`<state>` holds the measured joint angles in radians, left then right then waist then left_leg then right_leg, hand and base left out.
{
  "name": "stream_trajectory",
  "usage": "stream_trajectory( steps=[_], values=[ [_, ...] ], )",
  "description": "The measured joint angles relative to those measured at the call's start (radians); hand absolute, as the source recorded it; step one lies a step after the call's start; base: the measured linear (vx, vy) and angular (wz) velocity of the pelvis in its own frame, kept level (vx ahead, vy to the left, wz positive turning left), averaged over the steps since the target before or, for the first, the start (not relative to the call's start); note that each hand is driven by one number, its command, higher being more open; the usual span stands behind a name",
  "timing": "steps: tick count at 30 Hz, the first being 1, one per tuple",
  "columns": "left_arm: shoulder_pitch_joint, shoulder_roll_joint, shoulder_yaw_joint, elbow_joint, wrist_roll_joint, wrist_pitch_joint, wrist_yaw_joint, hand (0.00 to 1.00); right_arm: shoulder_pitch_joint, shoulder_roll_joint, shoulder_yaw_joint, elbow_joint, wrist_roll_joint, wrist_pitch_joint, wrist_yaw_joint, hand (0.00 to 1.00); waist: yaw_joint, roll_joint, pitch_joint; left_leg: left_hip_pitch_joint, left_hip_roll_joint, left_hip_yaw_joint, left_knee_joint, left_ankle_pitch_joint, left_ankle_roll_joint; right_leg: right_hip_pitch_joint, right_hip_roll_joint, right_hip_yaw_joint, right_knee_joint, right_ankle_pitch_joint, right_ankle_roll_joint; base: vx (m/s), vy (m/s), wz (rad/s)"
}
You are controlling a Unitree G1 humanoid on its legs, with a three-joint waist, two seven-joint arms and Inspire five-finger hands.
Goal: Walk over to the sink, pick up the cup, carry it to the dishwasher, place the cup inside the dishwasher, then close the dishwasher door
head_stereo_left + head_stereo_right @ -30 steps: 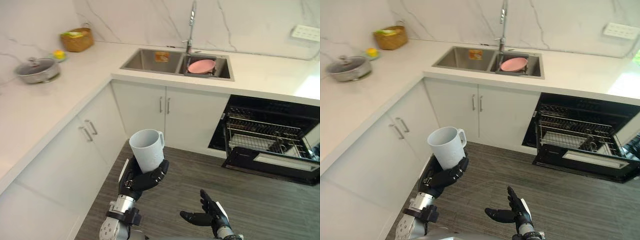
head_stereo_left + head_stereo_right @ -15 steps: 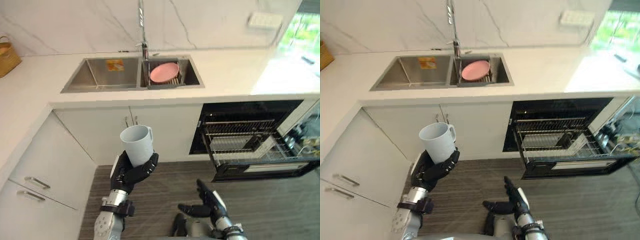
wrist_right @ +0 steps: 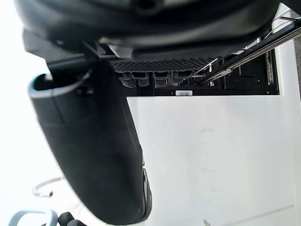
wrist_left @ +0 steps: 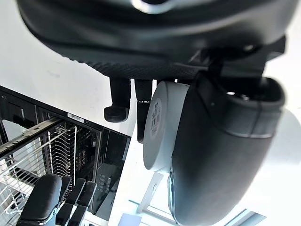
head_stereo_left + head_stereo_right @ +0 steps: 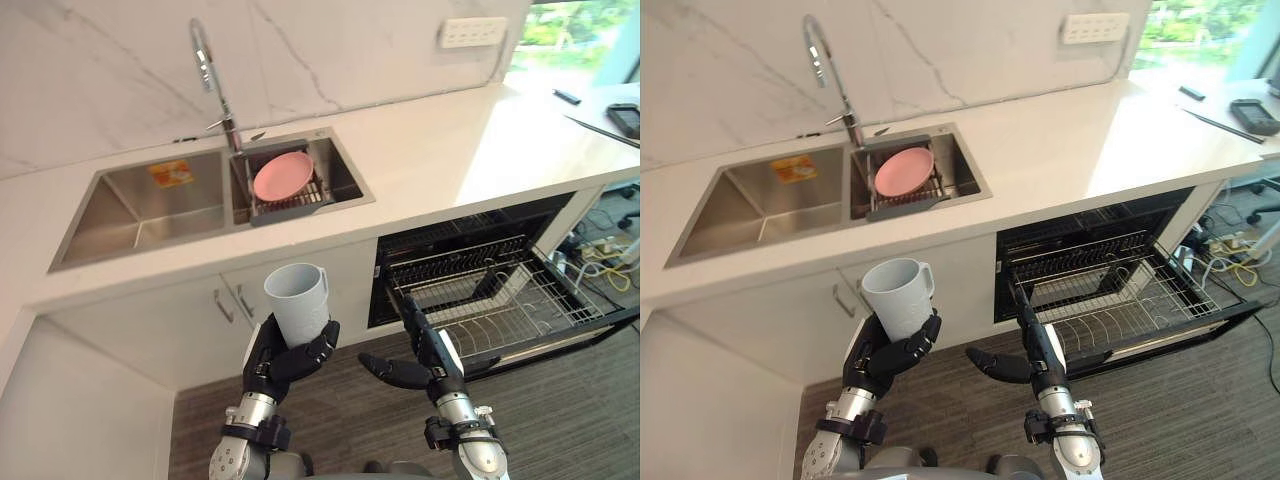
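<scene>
A pale grey cup with a handle stands upright in my left hand, whose fingers curl round its base; the cup also shows past that hand's fingers in the left wrist view. I hold it in front of the white cabinet below the sink. My right hand hovers beside it with straight fingers and holds nothing. To the right, the dishwasher stands open, its wire rack pulled out over the lowered door.
A pink plate rests in a drain rack in the right sink basin, under the tap. White counter runs right toward a window. Cables lie on the floor beyond the dishwasher. Dark wood floor lies below.
The camera has swung to the right, so the sink now sits at the left and the dishwasher nearer centre. The cup stays in my left hand; my right hand has risen.
</scene>
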<state>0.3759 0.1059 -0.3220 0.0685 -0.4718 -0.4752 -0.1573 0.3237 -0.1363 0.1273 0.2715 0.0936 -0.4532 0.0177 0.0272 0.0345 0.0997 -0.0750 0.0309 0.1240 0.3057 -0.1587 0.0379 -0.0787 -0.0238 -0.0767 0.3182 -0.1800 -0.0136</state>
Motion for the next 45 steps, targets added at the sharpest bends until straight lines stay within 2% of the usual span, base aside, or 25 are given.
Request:
stream_trajectory(
  steps=[2,3,4,6,8,11,12,13,14,15,16,17,19,20,22,23,24,26,27,28,29,31,33,38,45],
  values=[
    [-0.001,0.003,-0.001,-0.003,-0.001,0.003,0.000,0.00,0.003,0.007,0.000,-0.025,0.000,-0.001,-0.013,1.00,-0.004,-0.017,0.008,0.026,-0.016,0.030,0.009,-0.031,0.019,-0.013,-0.021,0.021,0.067,-0.034,0.024,0.18,0.185,-0.42],
    [0.000,0.004,0.000,-0.003,0.000,0.008,0.001,0.00,0.002,0.009,0.000,-0.030,0.001,-0.005,-0.024,1.00,-0.007,-0.022,0.013,0.057,-0.020,0.052,0.010,-0.051,0.029,-0.039,-0.035,0.015,0.162,-0.048,0.044,0.17,0.184,-0.46],
    [0.001,0.007,0.000,-0.003,0.000,0.009,0.002,0.00,0.001,0.011,0.000,-0.031,0.001,-0.005,-0.027,1.00,-0.006,-0.025,0.016,0.080,-0.023,0.066,0.006,-0.057,0.033,-0.058,-0.045,0.006,0.222,-0.050,0.047,0.11,0.135,-0.59],
    [0.013,0.029,0.010,-0.007,0.000,0.009,0.009,0.00,0.002,0.028,0.013,-0.030,0.000,-0.013,-0.032,1.00,-0.009,-0.049,0.018,0.174,-0.034,0.120,-0.044,-0.063,0.039,-0.081,-0.101,-0.086,0.353,-0.047,0.053,0.10,0.112,-0.63],
    [0.013,0.042,0.032,-0.020,-0.001,0.008,0.015,0.00,-0.006,0.034,0.024,-0.031,-0.001,-0.037,-0.033,1.00,-0.012,-0.061,0.011,0.196,-0.030,0.152,-0.068,-0.063,0.040,-0.079,-0.119,-0.160,0.346,-0.047,0.053,0.09,0.068,-0.59],
    [0.003,0.044,0.067,-0.023,-0.002,0.007,0.041,0.00,-0.023,0.031,0.027,-0.032,0.000,-0.055,-0.025,1.00,-0.012,-0.050,0.022,0.244,-0.003,0.213,-0.105,-0.064,0.037,-0.083,-0.166,-0.266,0.347,-0.097,0.046,0.05,0.013,-0.61],
    [0.002,0.045,0.079,-0.023,-0.002,0.007,0.048,0.00,-0.028,0.030,0.028,-0.032,0.001,-0.058,-0.017,1.00,-0.013,-0.049,0.024,0.258,0.006,0.230,-0.107,-0.072,0.026,-0.090,-0.189,-0.288,0.341,-0.097,0.046,0.04,-0.057,-0.68],
    [-0.001,0.050,0.090,-0.027,-0.002,0.006,0.056,0.00,-0.030,0.029,0.030,-0.040,0.001,-0.058,-0.006,1.00,-0.013,-0.055,0.023,0.258,0.017,0.251,-0.085,-0.096,0.006,-0.096,-0.211,-0.298,0.299,-0.081,0.038,0.07,-0.144,-0.64],
    [-0.003,0.064,0.091,-0.042,-0.001,0.004,0.073,0.00,-0.029,0.027,0.035,-0.062,0.001,-0.058,0.005,1.00,-0.014,-0.084,0.024,0.254,0.017,0.262,-0.035,-0.135,-0.014,-0.087,-0.229,-0.286,0.223,-0.009,0.026,0.06,-0.143,-0.53],
    [-0.010,0.065,0.090,-0.032,-0.001,0.003,0.075,0.00,-0.032,0.019,0.035,-0.067,0.001,-0.059,0.009,1.00,-0.015,-0.085,0.024,0.251,0.034,0.263,0.000,-0.158,-0.023,-0.078,-0.218,-0.280,0.224,-0.026,0.038,0.08,-0.173,-0.27],
    [-0.011,0.055,0.078,-0.027,-0.001,0.007,0.084,0.00,-0.027,-0.001,0.036,-0.078,0.003,-0.059,0.010,1.00,-0.024,-0.057,0.017,0.243,0.076,0.260,0.033,-0.178,-0.039,-0.058,-0.182,-0.293,0.198,-0.030,0.030,0.10,-0.144,-0.09],
    [-0.012,0.046,0.065,-0.030,0.000,0.006,0.084,0.00,-0.022,-0.012,0.035,-0.093,0.005,-0.059,0.010,1.00,-0.026,-0.046,0.013,0.237,0.093,0.260,0.040,-0.180,-0.043,-0.057,-0.162,-0.298,0.184,-0.031,0.024,0.16,-0.195,-0.05],
    [-0.017,0.023,0.053,-0.032,0.001,0.006,0.079,0.00,-0.025,-0.035,0.031,-0.123,0.028,-0.057,0.015,1.00,-0.023,-0.028,0.018,0.217,0.122,0.244,0.076,-0.175,-0.051,-0.050,-0.126,-0.301,0.149,-0.029,0.010,0.17,-0.159,-0.13],
    [-0.017,0.012,0.052,-0.032,0.001,0.007,0.079,0.00,-0.027,-0.044,0.028,-0.142,0.037,-0.055,0.022,1.00,-0.023,-0.012,0.027,0.170,0.162,0.214,0.194,-0.165,-0.062,-0.022,-0.093,-0.301,0.100,-0.016,-0.001,0.14,-0.139,-0.25],
    [-0.016,0.008,0.056,-0.032,0.001,0.007,0.079,0.00,-0.026,-0.044,0.028,-0.156,0.042,-0.051,0.029,1.00,-0.020,0.004,0.036,0.118,0.200,0.178,0.345,-0.122,-0.062,0.030,-0.058,-0.289,0.033,0.000,-0.016,0.10,-0.072,-0.36],
    [-0.012,0.009,0.059,-0.032,0.001,0.007,0.077,0.00,-0.025,-0.038,0.028,-0.162,0.044,-0.050,0.039,1.00,-0.008,0.000,0.034,0.089,0.199,0.142,0.384,-0.134,-0.075,0.061,-0.049,-0.266,-0.017,0.013,-0.025,0.14,-0.015,-0.61],
    [-0.012,0.009,0.059,-0.032,0.001,0.003,0.071,0.00,-0.025,-0.039,0.024,-0.175,0.048,-0.050,0.048,1.00,0.002,0.004,0.029,0.071,0.177,0.116,0.349,-0.154,-0.073,0.074,-0.047,-0.241,-0.048,0.023,-0.025,0.14,0.002,-0.62],
    [-0.011,0.003,0.058,-0.034,0.002,0.002,0.063,0.00,-0.024,-0.036,0.014,-0.189,0.077,-0.051,0.064,1.00,0.003,0.011,0.020,0.056,0.137,0.066,0.204,-0.164,-0.068,0.079,-0.048,-0.206,-0.072,0.033,-0.015,0.16,0.060,-0.60],
    [-0.011,-0.007,0.058,-0.034,0.002,0.001,0.063,0.00,-0.023,-0.033,0.006,-0.190,0.083,-0.051,0.070,1.00,0.006,0.022,0.014,0.064,0.112,0.029,0.067,-0.136,-0.075,0.076,-0.048,-0.183,-0.073,0.040,-0.003,0.16,0.117,-0.60],
    [-0.011,-0.011,0.058,-0.034,0.002,0.001,0.063,0.00,-0.021,-0.034,-0.001,-0.190,0.083,-0.051,0.073,1.00,0.005,0.034,0.006,0.068,0.103,0.018,0.010,-0.064,-0.081,0.074,-0.045,-0.172,-0.069,0.044,0.014,0.18,0.142,-0.66],
    [-0.004,-0.012,0.058,-0.036,0.002,0.001,0.070,0.00,-0.012,-0.031,-0.006,-0.183,0.083,-0.047,0.080,1.00,0.008,0.026,-0.002,0.103,0.087,0.037,-0.028,-0.040,-0.092,0.075,-0.054,-0.142,-0.068,0.045,0.025,0.16,0.104,-0.42],
    [-0.011,-0.008,0.057,-0.039,0.004,0.001,0.071,0.00,0.004,-0.017,-0.008,-0.188,0.083,-0.044,0.092,1.00,-0.016,0.013,-0.014,0.106,0.062,0.042,-0.060,-0.021,-0.087,0.076,-0.074,-0.140,-0.093,0.054,0.040,0.19,0.130,-0.14],
    [-0.016,-0.008,0.049,-0.040,0.010,0.001,0.073,0.00,0.011,-0.005,-0.010,-0.188,0.096,-0.042,0.094,1.00,-0.018,0.011,-0.014,0.127,0.046,0.051,-0.097,-0.011,-0.080,0.080,-0.085,-0.137,-0.102,0.057,0.045,0.12,0.111,-0.01],
    [-0.017,0.007,0.020,-0.069,0.071,0.000,0.093,0.00,0.036,0.008,-0.013,-0.192,0.122,-0.041,0.094,1.00,-0.017,0.009,-0.016,0.185,0.029,0.050,-0.159,-0.003,-0.070,0.128,-0.092,-0.140,-0.135,0.062,0.053,0.06,0.056,0.02],
    [-0.041,0.035,0.018,-0.074,0.160,0.000,0.132,0.00,0.041,0.031,-0.015,-0.214,0.166,-0.040,0.116,1.00,-0.023,-0.002,-0.023,0.190,0.021,0.053,-0.184,0.001,-0.062,0.132,-0.093,-0.133,-0.167,0.076,0.072,-0.02,0.010,-0.02]
  ],
)
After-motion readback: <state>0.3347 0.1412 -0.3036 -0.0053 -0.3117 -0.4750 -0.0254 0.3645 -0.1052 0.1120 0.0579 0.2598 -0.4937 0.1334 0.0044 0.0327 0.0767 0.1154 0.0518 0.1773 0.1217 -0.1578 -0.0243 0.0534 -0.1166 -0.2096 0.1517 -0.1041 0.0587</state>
